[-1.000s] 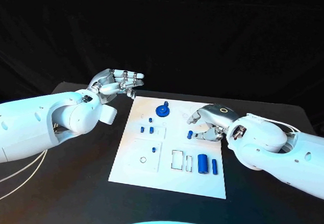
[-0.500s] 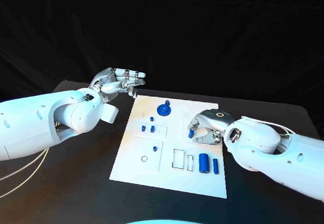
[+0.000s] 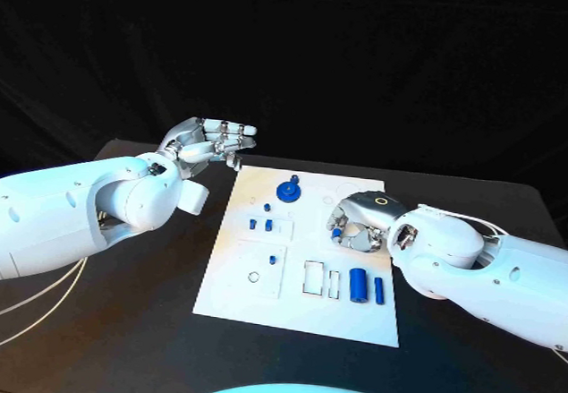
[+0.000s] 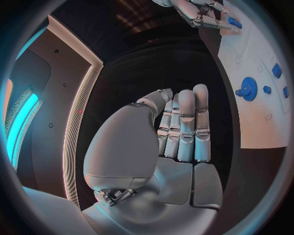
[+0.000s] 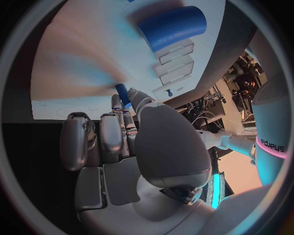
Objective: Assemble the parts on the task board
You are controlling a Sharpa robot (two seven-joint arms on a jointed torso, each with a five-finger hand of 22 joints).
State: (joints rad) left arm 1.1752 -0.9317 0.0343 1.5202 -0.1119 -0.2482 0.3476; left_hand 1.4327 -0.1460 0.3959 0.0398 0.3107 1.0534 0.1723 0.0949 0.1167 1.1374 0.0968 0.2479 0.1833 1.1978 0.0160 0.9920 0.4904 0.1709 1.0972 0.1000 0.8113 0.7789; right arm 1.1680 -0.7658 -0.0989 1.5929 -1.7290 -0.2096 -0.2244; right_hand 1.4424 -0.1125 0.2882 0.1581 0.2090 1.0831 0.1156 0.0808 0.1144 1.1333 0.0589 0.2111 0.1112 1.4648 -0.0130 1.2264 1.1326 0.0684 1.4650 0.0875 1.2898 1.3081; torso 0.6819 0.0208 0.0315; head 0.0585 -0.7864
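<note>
While my right hand pinches a small blue peg over the white task board, loose blue cylinders remain; my left hand hovers, fingers curled, holding nothing.

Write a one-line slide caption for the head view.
Right hand pinches a small blue part over the white task board while the left hand hovers empty beyond the board's far left corner.

table: black, dark backdrop behind
on it: white task board, centre, lying flat
</note>
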